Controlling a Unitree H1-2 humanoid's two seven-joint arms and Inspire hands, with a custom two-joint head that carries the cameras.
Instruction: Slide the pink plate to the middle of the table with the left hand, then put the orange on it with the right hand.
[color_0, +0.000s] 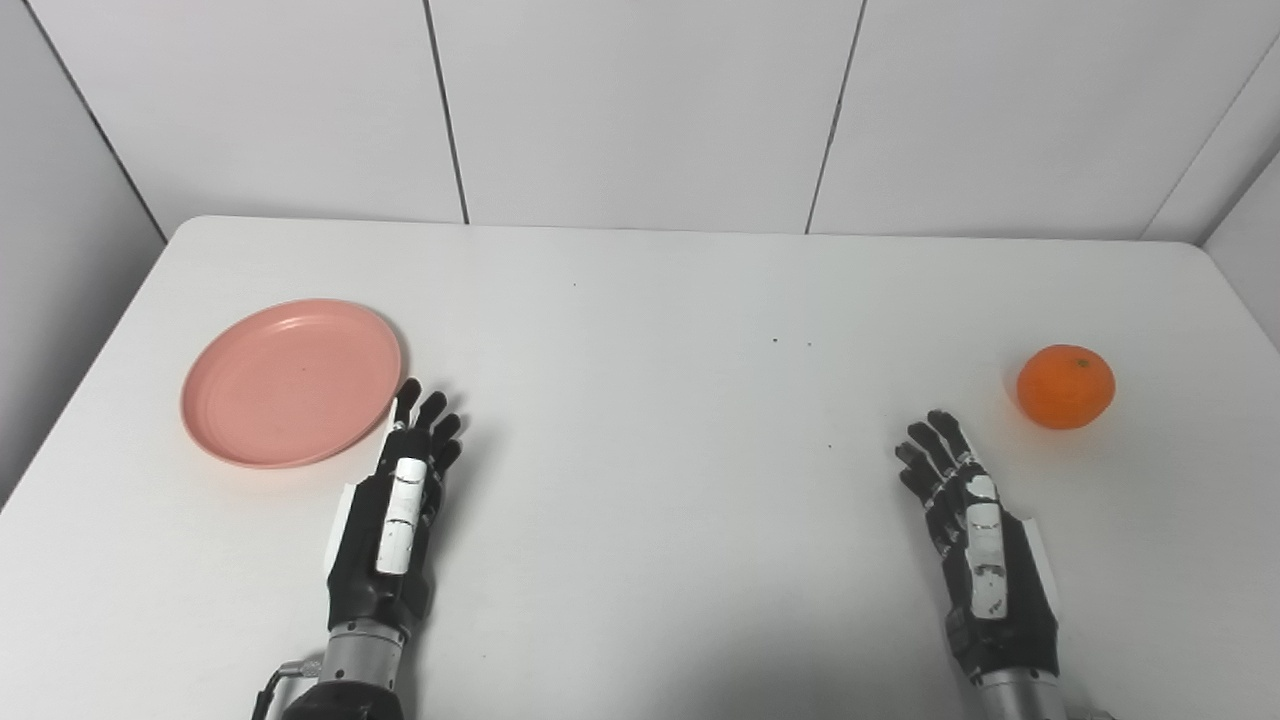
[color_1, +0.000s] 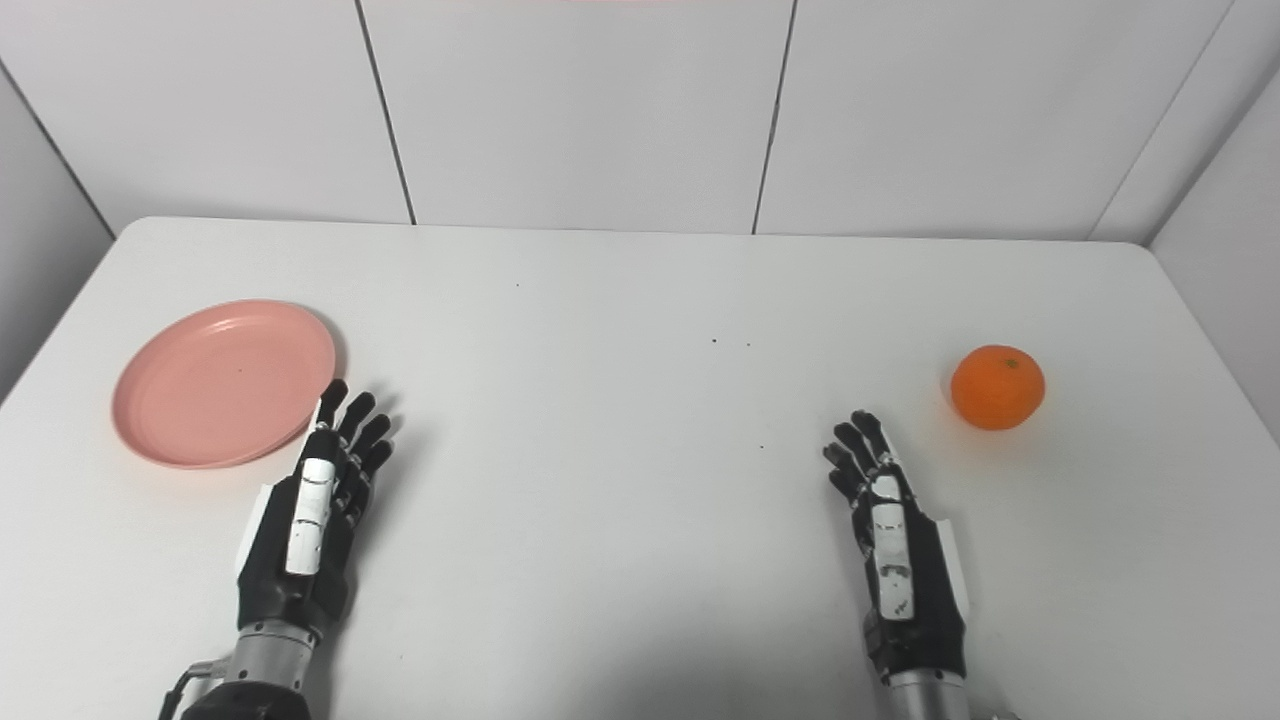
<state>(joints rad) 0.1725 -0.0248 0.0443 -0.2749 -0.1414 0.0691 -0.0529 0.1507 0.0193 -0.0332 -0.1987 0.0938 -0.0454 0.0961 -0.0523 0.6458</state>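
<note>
Both forearms cut off at bottom edge; specks on table (color_0: 640, 560) unidentifiable.

A round, shallow pink plastic plate (color_0: 291, 382) lies flat and empty at the frame's left; a glossy round orange (color_0: 1066, 386) sits alone at the far right, well apart.

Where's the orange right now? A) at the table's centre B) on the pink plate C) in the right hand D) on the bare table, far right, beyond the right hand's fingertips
D: the orange sits on the white table at the far right, apart from the right hand, which holds nothing, while the pink plate lies bare at the far left beside the left hand.
</note>
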